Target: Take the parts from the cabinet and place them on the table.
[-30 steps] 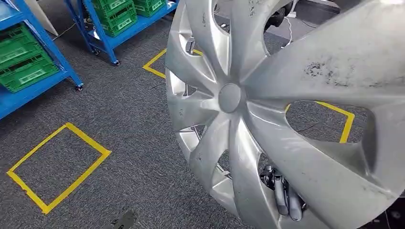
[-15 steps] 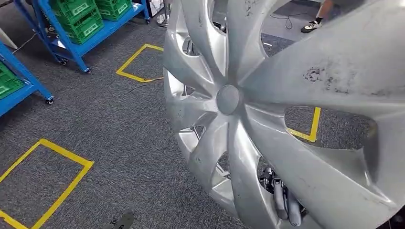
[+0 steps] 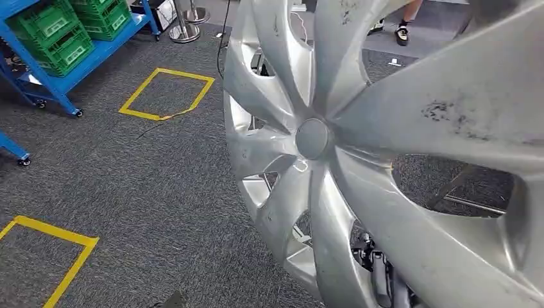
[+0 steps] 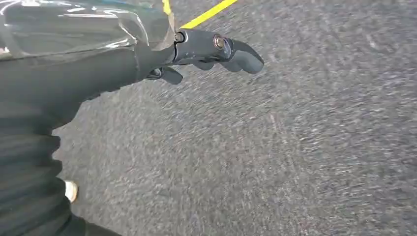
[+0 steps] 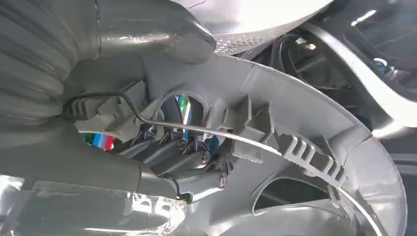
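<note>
hubcap fills most of the right side of the head view, a big silver wheel cover held up close to the camera, face toward it, tilted so the hub sits around the centre of the frame. that's the part from the task, and it's off the cabinet, carried in the air above the grey carpet.

the right hand shows through a gap between spokes at the bottom of the frame, behind the cover. the right wrist view explains the hold: the dark fingers are hooked through an opening on the back side, curled round the ribbed rim by the wire retaining ring. probably the only sane way to grab something this wide and thin, since gripping by the rim lets it hang without slipping. so that hand is clamped on the hubcap.

the left hand hangs over bare carpet with nothing in it. its fingers look loosely bent rather than spread, and whether it counts as open or closed can't really be told from that angle.

further out, yellow tape squares mark the floor at lower left and upper left. beyond those, a blue rack with green crates sits in the upper left corner. a person's foot is at the top edge. no table shows, so the placing step looks a way off.
</note>
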`<state>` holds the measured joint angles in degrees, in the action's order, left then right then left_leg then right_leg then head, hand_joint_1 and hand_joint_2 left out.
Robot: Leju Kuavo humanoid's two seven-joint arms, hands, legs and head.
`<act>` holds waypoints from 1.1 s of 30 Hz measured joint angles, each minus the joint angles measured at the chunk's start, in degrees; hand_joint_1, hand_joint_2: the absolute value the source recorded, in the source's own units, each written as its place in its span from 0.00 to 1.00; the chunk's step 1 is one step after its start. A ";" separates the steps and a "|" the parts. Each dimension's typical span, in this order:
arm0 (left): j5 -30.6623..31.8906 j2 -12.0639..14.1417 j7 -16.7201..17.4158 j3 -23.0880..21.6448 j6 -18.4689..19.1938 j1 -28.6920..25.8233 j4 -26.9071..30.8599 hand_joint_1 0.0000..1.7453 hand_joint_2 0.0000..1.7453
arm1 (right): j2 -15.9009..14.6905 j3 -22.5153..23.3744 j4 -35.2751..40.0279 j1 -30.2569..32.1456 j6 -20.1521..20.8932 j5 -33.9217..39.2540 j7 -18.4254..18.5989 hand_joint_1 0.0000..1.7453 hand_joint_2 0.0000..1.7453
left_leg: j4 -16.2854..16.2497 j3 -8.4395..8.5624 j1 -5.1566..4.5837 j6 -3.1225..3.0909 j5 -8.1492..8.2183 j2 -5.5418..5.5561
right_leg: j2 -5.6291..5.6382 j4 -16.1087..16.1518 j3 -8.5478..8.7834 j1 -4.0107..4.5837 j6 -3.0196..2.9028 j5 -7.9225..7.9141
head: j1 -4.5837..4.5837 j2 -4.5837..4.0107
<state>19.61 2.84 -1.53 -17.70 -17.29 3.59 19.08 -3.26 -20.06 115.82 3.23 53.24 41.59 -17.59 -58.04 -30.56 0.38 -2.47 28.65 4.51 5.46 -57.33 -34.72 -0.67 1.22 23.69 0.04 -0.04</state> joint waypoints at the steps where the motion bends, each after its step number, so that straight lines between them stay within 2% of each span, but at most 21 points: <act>1: 0.20 0.00 0.09 0.00 -0.04 0.05 0.07 0.00 1.00 | 0.11 0.04 0.09 0.18 -0.09 -0.11 -0.11 1.00 1.00 | -0.08 0.04 -0.29 -0.07 -0.01 -0.77 | 0.44 0.05 -0.33 -0.38 0.29 -0.19 | -0.35 0.00; 4: 0.81 0.04 0.48 0.31 -0.13 0.04 0.92 0.00 1.00 | 0.26 0.31 0.79 0.72 -0.26 -0.44 -0.22 1.00 1.00 | 1.44 0.24 -0.34 -0.79 -1.23 -2.54 | 1.62 0.58 -0.65 -0.21 1.44 -0.95 | -0.29 0.00; 5: 0.90 -0.02 0.50 0.31 -0.13 0.11 1.07 0.00 1.00 | 0.20 0.37 0.85 0.79 -0.28 -0.46 -0.29 1.00 1.00 | 2.16 0.51 -0.05 -0.76 -1.85 -3.27 | -1.00 -0.43 -1.56 -0.20 1.12 -0.20 | -0.22 0.00; 6: 0.98 -0.04 0.52 0.35 -0.13 0.09 1.22 0.00 1.00 | 0.17 0.39 0.90 0.53 -0.28 -0.48 -0.42 1.00 1.00 | 2.43 0.35 -0.14 -1.20 -2.16 -3.85 | -3.07 -3.58 -3.05 -0.05 0.64 1.91 | 0.07 0.00; 8: 1.31 -0.07 0.72 0.44 0.04 -0.16 1.31 0.00 1.00 | 0.13 0.39 0.89 0.52 -0.28 -0.44 -0.61 1.00 1.00 | 2.41 -0.06 -0.43 -1.25 -2.28 -5.56 | -4.42 -12.97 -7.10 -0.28 0.34 5.95 | 0.04 0.00; 10: 1.33 -0.07 0.83 0.55 0.06 -0.21 1.33 0.00 1.00 | 0.02 0.42 0.87 0.75 -0.33 -0.48 -0.61 1.00 1.00 | 2.31 -0.37 -0.45 -1.18 -2.36 -7.06 | -4.78 -17.64 -8.73 -0.49 1.01 7.30 | 0.06 0.00; 12: 1.35 -0.15 0.83 0.81 0.07 -0.20 1.42 0.00 1.00 | -0.07 0.42 0.87 0.75 -0.37 -0.48 -0.61 1.00 1.00 | 2.11 -0.51 -0.41 -1.04 -2.35 -8.39 | -5.42 -11.41 -4.62 -0.81 2.27 5.26 | 0.09 0.00; 13: 1.35 -0.22 0.83 0.83 0.07 -0.20 1.51 0.00 1.00 | -0.11 0.44 0.89 0.74 -0.37 -0.46 -0.61 1.00 1.00 | 1.84 -0.55 -0.36 -0.81 -2.20 -8.95 | -6.45 -5.47 -0.99 -0.90 2.83 3.59 | 0.09 0.00; 14: 1.38 -0.22 0.83 0.87 0.09 -0.20 1.66 0.00 1.00 | -0.11 0.44 0.89 0.69 -0.37 -0.46 -0.61 1.00 1.00 | 1.37 -0.54 -0.45 -0.44 -1.96 -9.45 | -8.85 -0.12 2.35 -0.87 3.00 2.57 | 0.11 0.00; 15: 1.42 -0.13 0.83 0.98 0.09 -0.20 1.75 0.00 1.00 | -0.11 0.44 0.87 0.70 -0.37 -0.48 -0.64 1.00 1.00 | 1.07 -0.74 -1.00 0.05 -1.62 -9.88 | -10.12 0.26 2.77 -0.60 2.09 2.80 | 0.02 0.00; 19: 2.14 -0.24 1.37 1.18 0.81 0.10 2.42 0.00 1.00 | -0.11 0.42 0.96 0.21 -1.05 -0.17 -0.64 1.00 1.00 | 0.78 -0.80 -0.62 0.93 -1.71 -11.69 | -7.37 0.42 1.95 -0.48 0.46 2.00 | 0.02 0.00; 21: 2.32 -0.22 1.51 1.31 1.44 0.56 2.69 0.00 1.00 | 0.00 0.44 0.85 -0.72 -1.14 0.22 -0.55 1.00 1.00 | -2.47 -2.05 0.09 1.82 1.19 -6.62 | -6.34 0.53 1.83 -0.94 -0.16 1.62 | -0.24 0.00; 22: 2.36 -0.09 1.60 1.40 1.86 0.60 2.69 0.00 1.00 | 0.20 0.44 0.70 -1.35 -1.16 0.53 -0.46 1.00 1.00 | -6.89 -3.90 0.15 1.93 3.77 -5.28 | -5.72 0.53 1.74 -0.83 -0.34 1.51 | -0.26 0.00; 24: 2.53 0.13 1.84 1.82 2.41 0.51 2.67 0.00 1.00 | 0.44 0.46 0.39 -2.07 -1.14 1.09 -0.46 1.00 1.00 | -15.83 -8.00 0.17 2.02 7.38 -4.67 | -4.35 0.49 1.46 -0.48 -0.63 1.31 | -0.26 0.00; 25: 2.62 0.15 1.86 1.94 2.51 0.51 2.69 0.00 1.00 | 0.46 0.46 0.28 -2.19 -1.14 1.16 -0.46 1.00 1.00 | -17.85 -9.05 0.17 1.95 7.51 -4.63 | -3.66 0.48 1.39 -0.32 -0.71 1.24 | -0.24 0.00; 26: 2.66 0.18 1.86 2.14 2.67 0.52 2.69 0.00 1.00 | 0.46 0.46 0.11 -2.31 -1.09 1.14 -0.27 1.00 1.00 | -16.80 -8.60 0.16 1.69 6.15 -4.55 | -2.87 0.47 1.41 -0.23 -0.71 1.16 | -0.24 0.00; 28: 2.82 0.26 1.84 2.32 2.69 0.53 2.69 0.00 1.00 | 0.46 0.46 -0.20 -2.40 -0.90 1.18 -0.09 1.00 1.00 | -7.51 -4.21 0.15 0.84 0.68 -3.69 | -1.33 0.47 1.55 -0.11 -0.69 0.99 | -0.24 0.00; 29: 2.97 0.31 1.81 2.40 2.71 0.54 2.69 0.00 1.00 | 0.46 0.44 -0.24 -2.42 -0.83 1.27 -0.09 1.00 1.00 | -2.97 -2.06 0.12 0.40 -1.54 -1.94 | -0.83 0.48 1.61 -0.11 -0.61 0.93 | -0.24 0.00; 30: 3.13 0.61 1.79 2.60 2.71 0.53 2.67 0.00 1.00 | 0.48 0.46 -0.40 -2.47 -0.72 1.36 -0.13 1.00 1.00 | -0.63 -0.88 0.27 -0.14 -1.17 1.52 | -0.37 0.49 1.32 -0.30 -0.26 0.70 | -0.11 0.00; 31: 3.17 0.61 1.79 2.73 2.73 0.49 2.62 0.00 1.00 | 0.46 0.44 -0.57 -2.90 -0.55 1.44 -0.15 1.00 1.00 | -0.02 -0.98 0.06 -0.26 -1.47 1.42 | 0.25 0.34 0.89 -0.03 0.01 0.53 | -0.04 0.00; 33: 3.30 0.87 1.77 2.80 2.75 0.62 2.62 0.00 1.00 | 0.59 0.46 -0.83 -2.88 -0.24 1.55 -0.15 1.00 1.00 | 0.09 -1.04 -0.37 -0.37 -1.37 0.21 | 1.52 0.57 0.32 -0.84 0.80 0.02 | -0.39 0.00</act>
<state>22.91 3.72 0.24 -14.91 -14.53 4.20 21.70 -2.67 -19.61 114.99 0.35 53.00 43.15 -17.75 -57.95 -31.60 0.01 -2.84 27.28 4.72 6.98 -56.75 -34.40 -1.51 2.01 23.71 -0.35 -0.04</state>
